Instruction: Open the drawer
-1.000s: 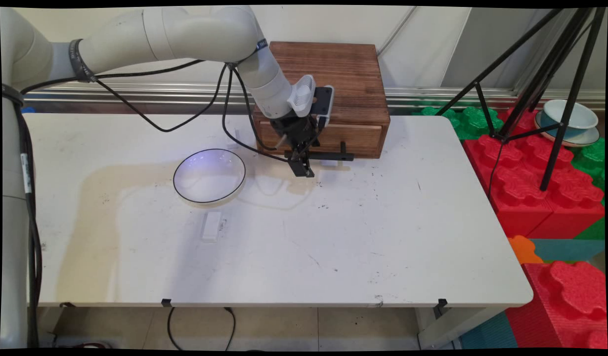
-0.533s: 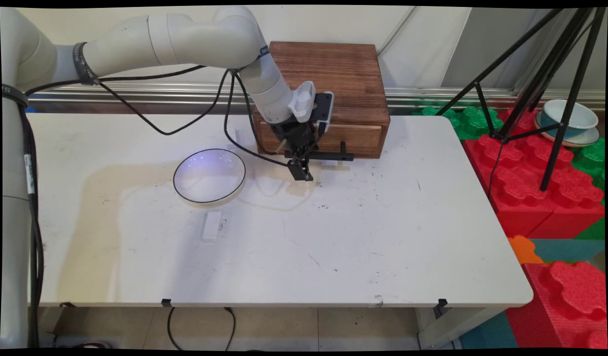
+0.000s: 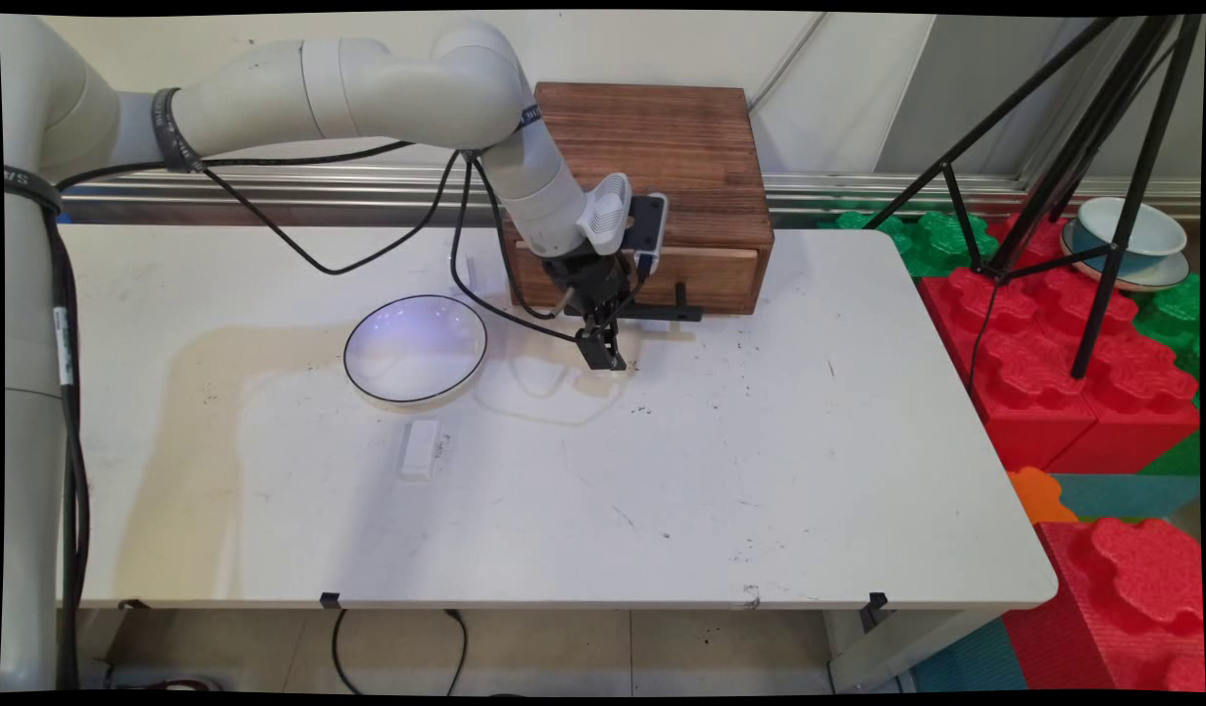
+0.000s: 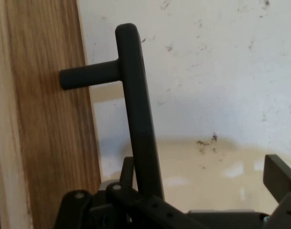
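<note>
– At the back of the worktop [image 3: 760, 471], what do you have under the arm?

– I have the jaws low, right in front of the wooden box [image 3: 652, 147], at the left end of the black handle [image 3: 662, 314] on its drawer [image 3: 711, 275].

– Are they gripping the bar?

– No. From the hand view I read them as spread wide and holding nothing. The handle [image 4: 138, 119] runs up between them, close to one side, and the far finger [image 4: 280, 174] stands well apart from it. The other finger is mostly hidden behind the bar, so I cannot tell whether it touches.

– And the drawer?

– It looks closed or nearly so. The bar stands off the wood on a short post.

– Anything else nearby?

– I see a shallow white dish with a dark rim [image 3: 415, 349] left of the jaws, well apart from them. A small white block [image 3: 419, 448] lies just on the near side of the dish.
</note>
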You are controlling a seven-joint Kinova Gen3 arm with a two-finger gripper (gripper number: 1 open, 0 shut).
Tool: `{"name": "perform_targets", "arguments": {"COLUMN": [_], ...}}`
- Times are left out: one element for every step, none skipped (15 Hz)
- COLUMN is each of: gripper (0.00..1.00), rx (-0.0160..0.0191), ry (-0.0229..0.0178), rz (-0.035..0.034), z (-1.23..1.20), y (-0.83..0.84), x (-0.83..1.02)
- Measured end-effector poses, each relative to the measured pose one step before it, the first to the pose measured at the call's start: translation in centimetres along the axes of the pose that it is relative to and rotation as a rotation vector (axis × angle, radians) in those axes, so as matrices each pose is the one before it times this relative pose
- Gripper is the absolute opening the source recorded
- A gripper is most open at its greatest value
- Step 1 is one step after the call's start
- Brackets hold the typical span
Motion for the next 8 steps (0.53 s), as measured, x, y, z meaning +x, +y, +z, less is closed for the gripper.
{"name": "perform_targets", "arguments": {"gripper": [1.00,1.00,1.00,1.00,1.00,1.00,1.00,1.00], "rx": [-0.00151,-0.00140,-0.00237,-0.00322,-0.00105,-0.00246,-0.00241,-0.00317], "ry": [0.00078,0.00126,0.00110,0.00148,0.00061,0.00115,0.00149,0.00111], "rz": [-0.00008,-0.00028,-0.00055,0.00018,-0.00078,0.00006,0.00019,0.00006], "z": [0.052,0.053,0.069,0.091,0.008,0.042,0.052,0.040], "y": [0.105,0.098,0.163,0.220,0.120,0.203,0.165,0.282], "x": [0.061,0.073,0.069,0.107,-0.002,0.079,0.104,0.081]}}
